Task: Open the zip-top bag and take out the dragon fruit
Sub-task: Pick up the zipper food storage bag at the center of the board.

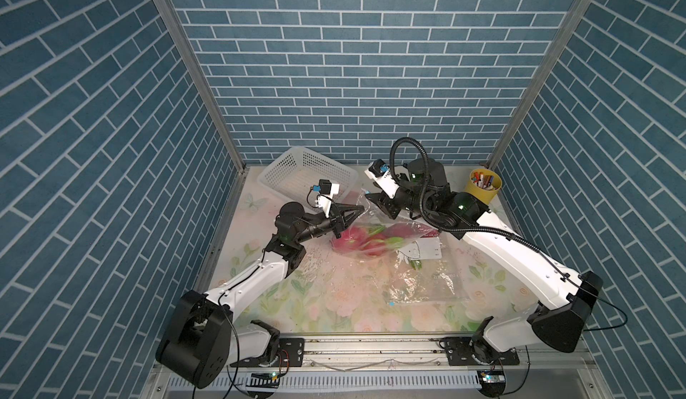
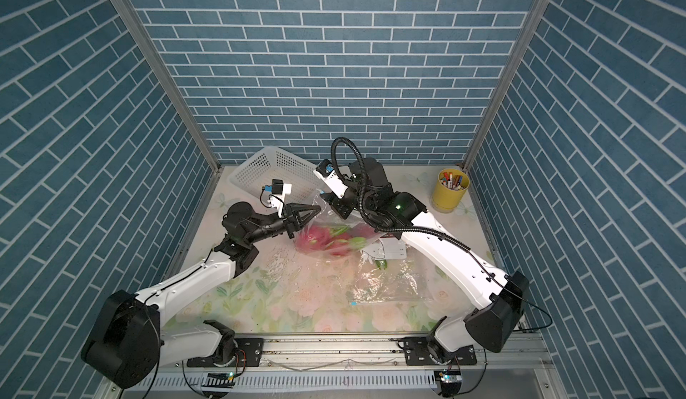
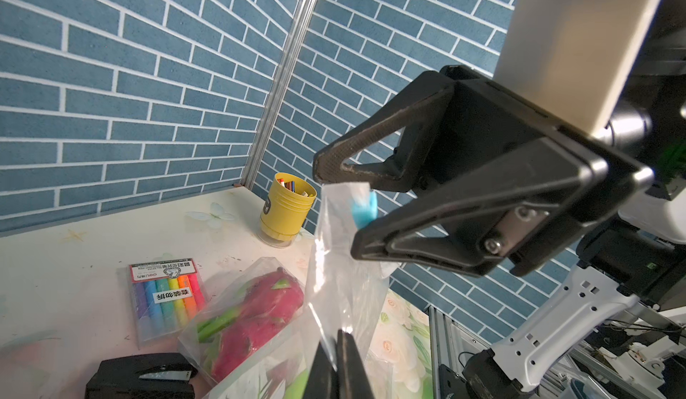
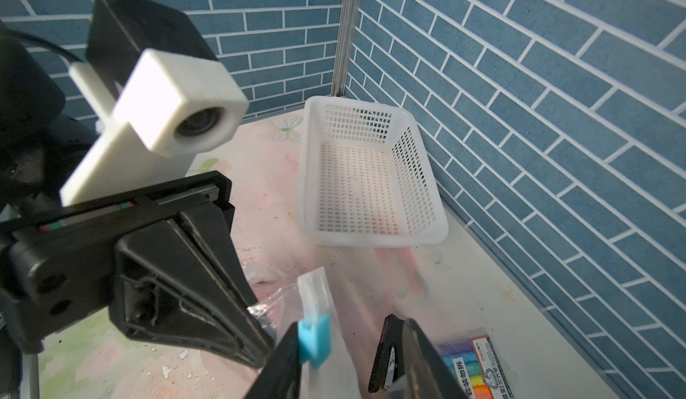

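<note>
Advisably, the right gripper [image 3: 337, 204] should close squarely on the blue slider [image 3: 365, 206] and draw it along the track, away from the left gripper [image 3: 336, 345], with the film held taut so the slider does not slip free. Its jaws stand partly apart, bracketing the slider, one finger touching it and nothing clamped; the left gripper is pressed together on the raised edge of the zip-top bag [image 3: 334, 285]. Dragon fruit [image 3: 260, 311] lies inside the bag, resting on the table [image 3: 74, 248].

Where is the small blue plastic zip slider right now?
In the left wrist view, the blue slider sits at the clear plastic bag's lifted edge, between the right gripper's open jaws.
</note>
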Controlling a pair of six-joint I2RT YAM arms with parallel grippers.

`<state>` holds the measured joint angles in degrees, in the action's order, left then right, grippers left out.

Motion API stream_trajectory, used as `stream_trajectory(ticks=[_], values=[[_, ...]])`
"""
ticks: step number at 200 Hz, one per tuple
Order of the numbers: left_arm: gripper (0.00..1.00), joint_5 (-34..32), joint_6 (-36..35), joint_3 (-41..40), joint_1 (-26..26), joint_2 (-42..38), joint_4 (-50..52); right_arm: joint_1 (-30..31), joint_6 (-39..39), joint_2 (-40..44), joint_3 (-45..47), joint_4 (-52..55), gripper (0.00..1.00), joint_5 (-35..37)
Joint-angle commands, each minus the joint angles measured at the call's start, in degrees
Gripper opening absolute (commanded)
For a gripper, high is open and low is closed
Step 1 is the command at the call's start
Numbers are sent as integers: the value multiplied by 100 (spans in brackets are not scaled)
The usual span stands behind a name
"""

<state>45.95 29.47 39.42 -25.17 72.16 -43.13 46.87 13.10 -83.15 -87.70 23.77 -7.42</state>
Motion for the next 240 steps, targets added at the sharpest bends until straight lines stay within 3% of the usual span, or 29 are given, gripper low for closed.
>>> stream_trajectory(ticks=[1,25,51,119,240], values=[[0,21,-100,101,-26,-66,33,6,-5,5,-71,-250,34,64],[0,23,-122,92,-32,-80,38,6,-1,2,-51,-249,21,65],[0,19,-124,92,-32,-97,42,8,-16,-4,-21,-191,15,-61],[0,-17,-151,92,-28,-109,88,-11,-106,-113,-136,132,24,-382],[0,-138,-228,56,-28,-176,197,-25,-177,11,-89,49,9,-425]])
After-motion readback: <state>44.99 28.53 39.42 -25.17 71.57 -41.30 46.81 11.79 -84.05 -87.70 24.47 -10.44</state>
